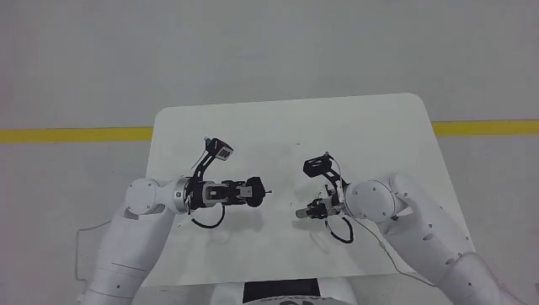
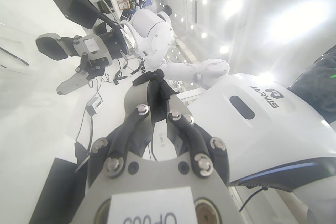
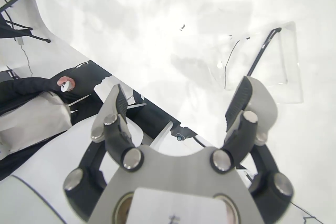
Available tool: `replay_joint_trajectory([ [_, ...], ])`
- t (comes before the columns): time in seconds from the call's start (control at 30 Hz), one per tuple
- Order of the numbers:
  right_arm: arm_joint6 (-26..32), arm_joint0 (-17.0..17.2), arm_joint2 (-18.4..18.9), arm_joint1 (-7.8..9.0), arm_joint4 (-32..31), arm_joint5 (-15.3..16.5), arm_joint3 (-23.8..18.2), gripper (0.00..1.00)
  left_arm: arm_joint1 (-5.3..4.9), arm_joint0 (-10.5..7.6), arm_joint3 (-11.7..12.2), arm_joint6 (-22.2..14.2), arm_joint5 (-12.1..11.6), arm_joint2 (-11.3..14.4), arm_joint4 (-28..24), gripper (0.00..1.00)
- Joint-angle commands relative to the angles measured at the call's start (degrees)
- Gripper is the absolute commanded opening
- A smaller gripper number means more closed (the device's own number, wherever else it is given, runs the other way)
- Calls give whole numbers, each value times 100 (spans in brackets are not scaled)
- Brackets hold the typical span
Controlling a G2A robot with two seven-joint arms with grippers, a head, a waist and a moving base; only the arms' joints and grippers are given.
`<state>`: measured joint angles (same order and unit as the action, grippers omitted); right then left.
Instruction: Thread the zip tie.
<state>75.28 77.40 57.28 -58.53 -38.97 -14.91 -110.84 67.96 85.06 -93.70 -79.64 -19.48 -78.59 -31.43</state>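
Zip tie (image 3: pixel 261 51): we saw a thin black strip, flat on the white table (image 1: pixel 379 128), just past the right gripper's fingertips.
Clear pouch (image 3: pixel 290 57): the tie lay inside its outline.
Right gripper (image 3: pixel 181 85): spread wide, empty.
Left gripper (image 2: pixel 157 86): pinching a small black piece (image 2: pixel 143 79).

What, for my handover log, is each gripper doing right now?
Left gripper: closed on a small black piece, what exactly cannot be told.
Right gripper: open, holding nothing.
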Motion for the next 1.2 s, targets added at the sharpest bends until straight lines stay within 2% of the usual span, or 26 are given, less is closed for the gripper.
replay_joint_trajectory([
  [0.0, -2, 4, 3, 1, 0, 2, -1, 100, 0, 0, 0, 0, 0, 0, 0, 0],
  [0.2, -175, 44, -49, 1, -168, 12, 52, 100, 0, 0, 0, 0, 0, 0, 0, 0],
  [0.5, -49, -94, -392, -31, -1032, -411, -23, 100, 0, 0, 0, 0, 0, 0, 0, 0],
  [0.8, -93, -89, -438, -35, -1132, -376, -10, 100, 0, 0, 0, 0, 0, 0, 0, 0],
  [0.87, -200, -56, -448, -31, -1258, -304, 13, 100, 0, 0, 0, 0, 0, 0, 0, 0],
  [0.97, -23, -96, -583, -36, -1687, -342, -18, 100, 0, 0, 0, 0, 0, 0, 0, 0],
  [1.17, 20, -123, -644, -49, -1754, -336, -10, 100, 0, 0, 0, 0, 0, 0, 0, 0],
])
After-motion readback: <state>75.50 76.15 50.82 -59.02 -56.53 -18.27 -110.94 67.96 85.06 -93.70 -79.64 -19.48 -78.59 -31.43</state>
